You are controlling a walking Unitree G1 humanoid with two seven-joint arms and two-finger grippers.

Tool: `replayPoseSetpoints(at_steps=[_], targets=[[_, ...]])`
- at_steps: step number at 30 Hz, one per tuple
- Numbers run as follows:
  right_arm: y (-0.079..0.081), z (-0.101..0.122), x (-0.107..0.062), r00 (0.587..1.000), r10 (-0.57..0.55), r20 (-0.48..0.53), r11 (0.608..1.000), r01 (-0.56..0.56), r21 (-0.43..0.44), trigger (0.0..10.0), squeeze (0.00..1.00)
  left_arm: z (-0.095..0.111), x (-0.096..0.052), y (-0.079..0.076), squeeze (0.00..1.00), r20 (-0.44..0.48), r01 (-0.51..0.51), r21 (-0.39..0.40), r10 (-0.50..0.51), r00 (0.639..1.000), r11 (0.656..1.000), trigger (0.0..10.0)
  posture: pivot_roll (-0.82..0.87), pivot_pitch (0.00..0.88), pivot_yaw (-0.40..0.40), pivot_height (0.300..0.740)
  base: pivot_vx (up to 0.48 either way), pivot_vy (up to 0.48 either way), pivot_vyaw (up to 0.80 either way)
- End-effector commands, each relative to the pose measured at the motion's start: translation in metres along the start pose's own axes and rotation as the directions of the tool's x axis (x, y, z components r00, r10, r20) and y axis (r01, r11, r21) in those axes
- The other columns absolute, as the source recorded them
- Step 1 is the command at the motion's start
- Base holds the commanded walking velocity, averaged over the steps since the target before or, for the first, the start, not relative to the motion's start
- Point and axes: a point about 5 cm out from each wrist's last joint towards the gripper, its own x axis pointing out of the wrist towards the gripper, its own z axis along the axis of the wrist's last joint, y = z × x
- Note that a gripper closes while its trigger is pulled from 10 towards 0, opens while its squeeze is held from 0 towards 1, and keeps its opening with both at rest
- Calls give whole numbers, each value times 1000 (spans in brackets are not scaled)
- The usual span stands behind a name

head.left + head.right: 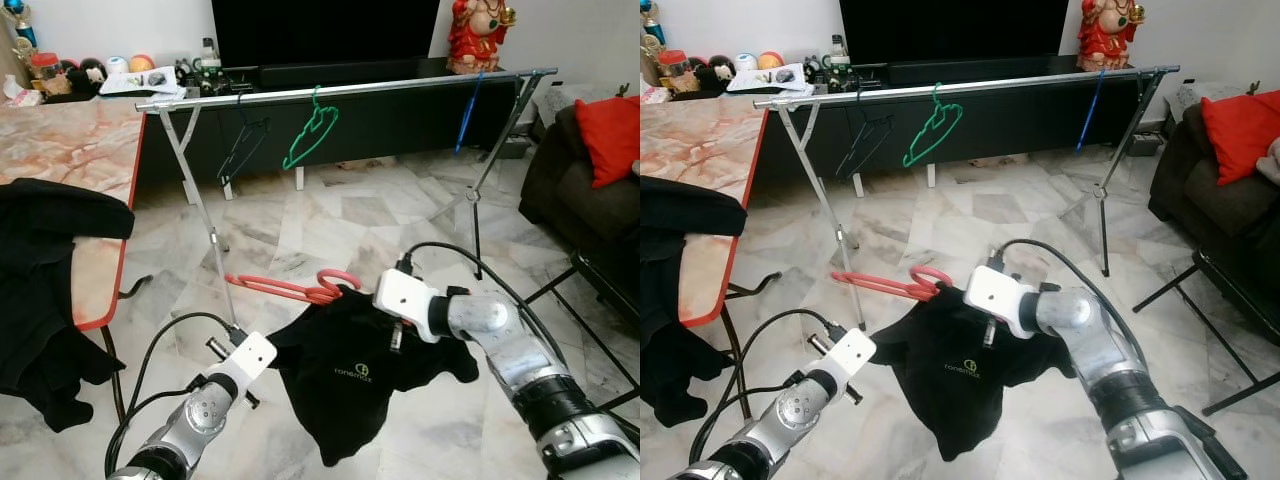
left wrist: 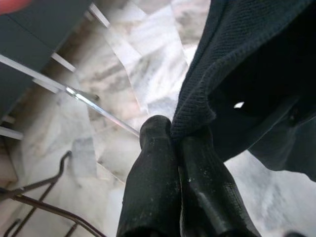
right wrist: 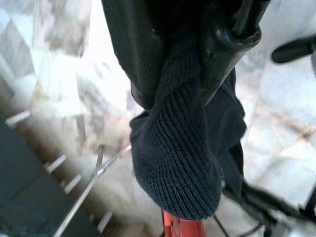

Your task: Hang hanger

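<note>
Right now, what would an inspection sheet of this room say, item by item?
Surface: marble floor; pink marble table.
Job's things: black shirt on a red hanger; drying rack beyond it.
Clutter: black, green and blue hangers on the rack; dark clothes over the table edge.
Grippers: left gripper and right gripper, jaws pinching the shirt.
Cables: black cables loop at both wrists.
Surroundings: TV bench, red statue, sofa.

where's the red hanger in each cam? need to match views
Left eye: red hanger lies sideways at centre, above the black shirt.
Right eye: left of centre, same pose.
Left wrist: a blurred red patch at one corner, possibly the hanger; cannot tell.
Right wrist: a red sliver below the pinched shirt collar.
Shared landmark: the silver rack rail.
</note>
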Motion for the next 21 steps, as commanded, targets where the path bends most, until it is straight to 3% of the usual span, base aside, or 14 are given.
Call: replayPoseSetpoints(at_steps=[1,12,21], targets=[[-2,-8,-8,1000,-15,-21,1000,15,-2,10000,0,-16,-6,-3,0,-69,20,-16,-21,997,1000,0,-5,77,13,740,0,0,0],[1,-59,-50,979,-40,-197,998,49,44,10000,0,-27,-11,-5,0,-117,64,-26,-67,991,998,0,-6,89,21,740,0,0,0],[8,-82,-91,972,33,-231,991,-1,137,10000,0,-29,-12,-4,0,-126,87,-21,-89,988,996,0,-5,94,31,740,0,0,0]])
